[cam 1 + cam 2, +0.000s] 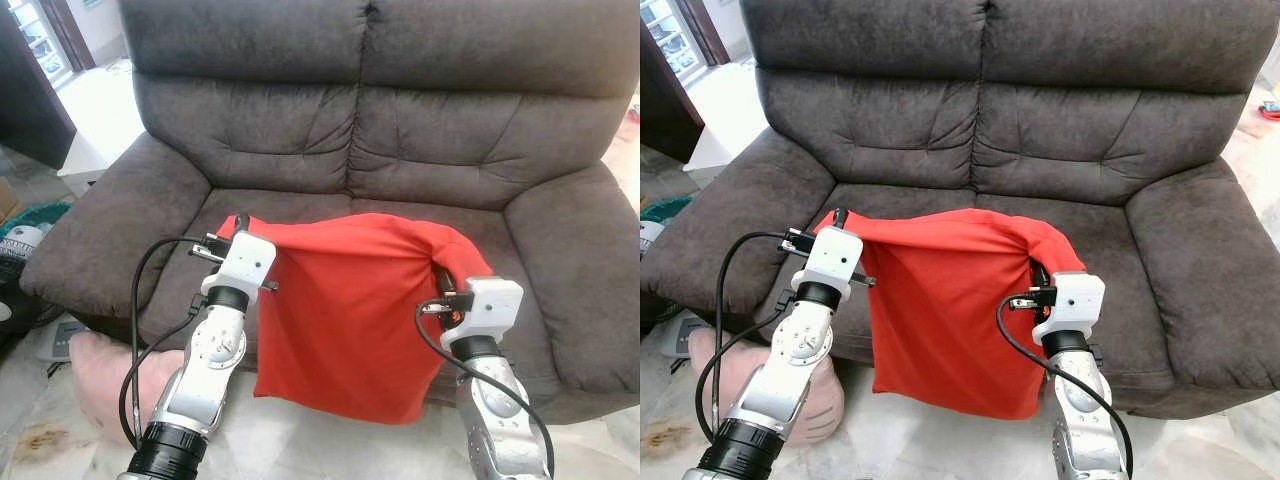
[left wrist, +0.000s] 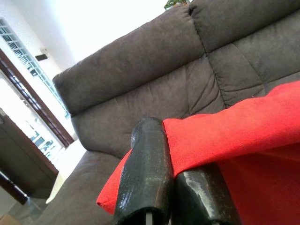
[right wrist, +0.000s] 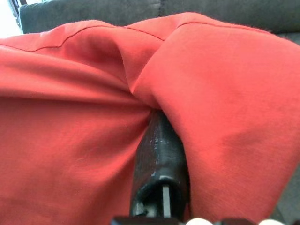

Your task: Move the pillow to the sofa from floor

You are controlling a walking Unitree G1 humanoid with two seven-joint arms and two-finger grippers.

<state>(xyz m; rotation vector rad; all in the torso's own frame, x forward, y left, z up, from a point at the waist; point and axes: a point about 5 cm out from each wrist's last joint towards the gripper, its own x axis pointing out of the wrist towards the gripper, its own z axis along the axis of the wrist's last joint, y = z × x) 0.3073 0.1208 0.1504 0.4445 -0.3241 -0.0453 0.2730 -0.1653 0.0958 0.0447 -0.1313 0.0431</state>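
A pale marble-like floor runs up to a dark grey-brown two-seat sofa, which spans the head views. In front of its seat edge hangs the red pillow, held up off the floor between the two arms, its top edge level with the seat cushions and its lower edge dangling before the sofa's front. The left gripper is clamped onto the pillow's upper left corner, black fingers pressed together on the red fabric. The right gripper is buried in folds at the upper right corner, pinching the cloth. A pink cushion lies on the floor beside the left arm.
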